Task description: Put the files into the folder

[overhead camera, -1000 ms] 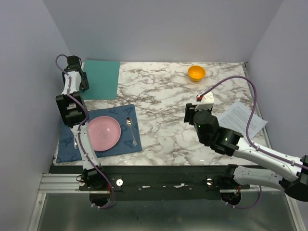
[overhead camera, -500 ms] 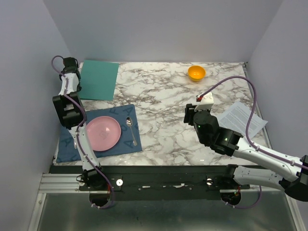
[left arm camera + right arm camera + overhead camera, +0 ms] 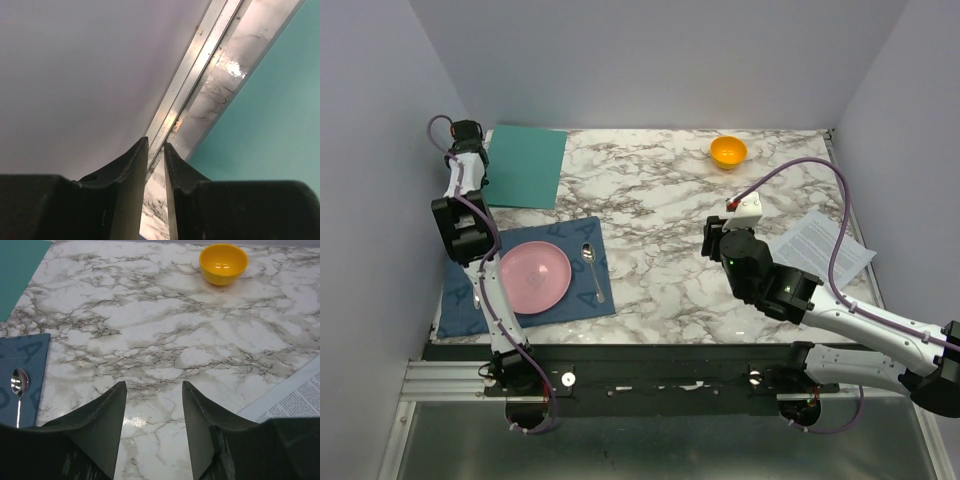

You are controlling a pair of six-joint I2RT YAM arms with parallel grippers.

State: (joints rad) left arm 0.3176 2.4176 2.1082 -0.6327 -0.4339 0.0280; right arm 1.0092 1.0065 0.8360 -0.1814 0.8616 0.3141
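Left gripper (image 3: 155, 145), jaws narrowed to a sliver at the left edge of the folder (image 3: 525, 165) with no hold I can confirm, may slip off the thin cover and skew it, while the files (image 3: 817, 242) lie well to its right.

Glossy marble-look table (image 3: 660, 200); matt teal folder (image 3: 525, 165); shiny metal spoon (image 3: 592, 270).

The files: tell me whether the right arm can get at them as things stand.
Probably yes. The files lie uncovered on the marble table beside the right arm, whose jaws stand open and empty just left of the sheets. Only its own purple cable arcs above them.
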